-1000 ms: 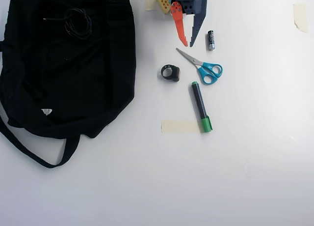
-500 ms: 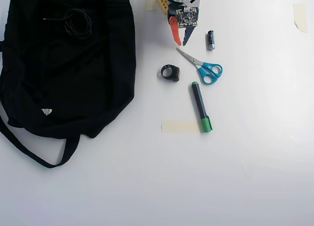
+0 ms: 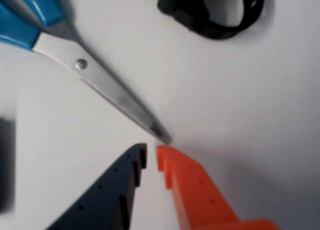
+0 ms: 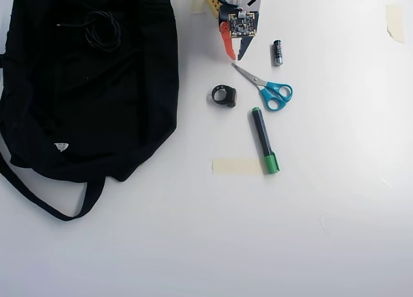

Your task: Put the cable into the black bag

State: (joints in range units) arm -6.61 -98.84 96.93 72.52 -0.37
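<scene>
The black bag [image 4: 84, 103] lies flat at the left of the white table in the overhead view. A thin black coiled cable [image 4: 102, 31] rests on the bag's upper part; I cannot tell whether it is inside or on top. My gripper [image 4: 236, 57] is at the top centre, well to the right of the bag. In the wrist view my gripper [image 3: 151, 152] has a dark finger and an orange finger, tips almost together with nothing between them, just short of the scissors' tip. The bag and cable are out of the wrist view.
Blue-handled scissors [image 4: 266, 89] [image 3: 90, 75] lie right below the gripper. A black ring-shaped object [image 4: 224, 95] [image 3: 212, 12], a green marker [image 4: 263, 139], a small battery [image 4: 277, 52] and tape strips [image 4: 236, 166] lie nearby.
</scene>
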